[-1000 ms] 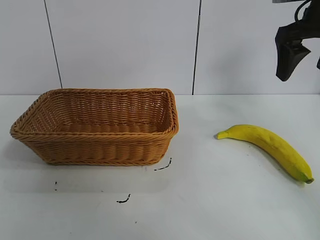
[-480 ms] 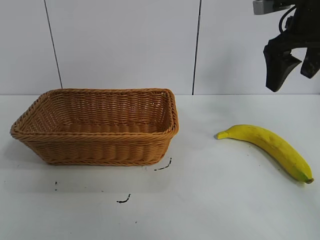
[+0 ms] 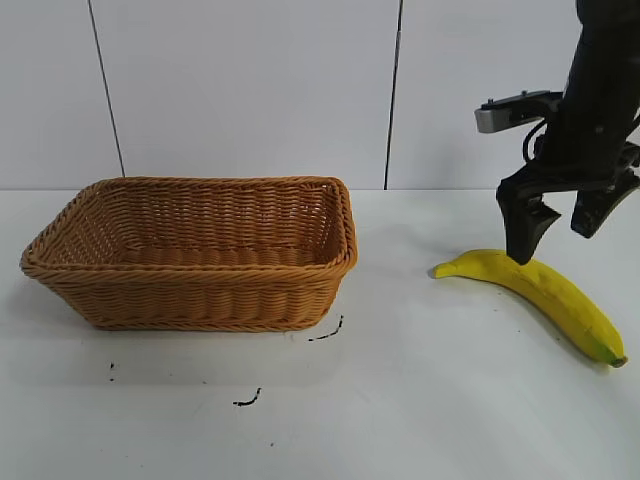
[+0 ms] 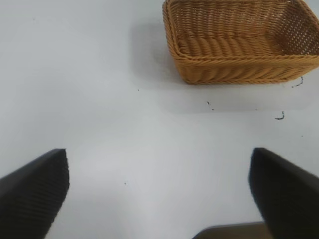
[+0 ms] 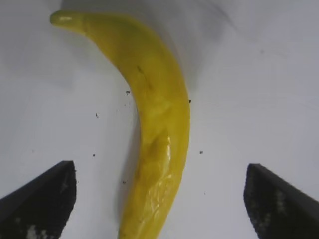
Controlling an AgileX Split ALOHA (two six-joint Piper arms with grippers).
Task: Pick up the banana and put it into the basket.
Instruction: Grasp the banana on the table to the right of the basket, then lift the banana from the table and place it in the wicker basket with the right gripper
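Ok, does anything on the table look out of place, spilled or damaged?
Nothing serious. The basket sits upright and empty, and the banana lies whole on the table, apart from the basket. The only oddities are small dark marks on the table in front of the basket and dark specks beside the banana.

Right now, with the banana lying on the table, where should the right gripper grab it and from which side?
Grip the banana at its thick middle, from straight above, fingers closing across its width. It lies flat on the table, clear of the basket, and tapers at both ends. The open right gripper already straddles it in the wrist view.
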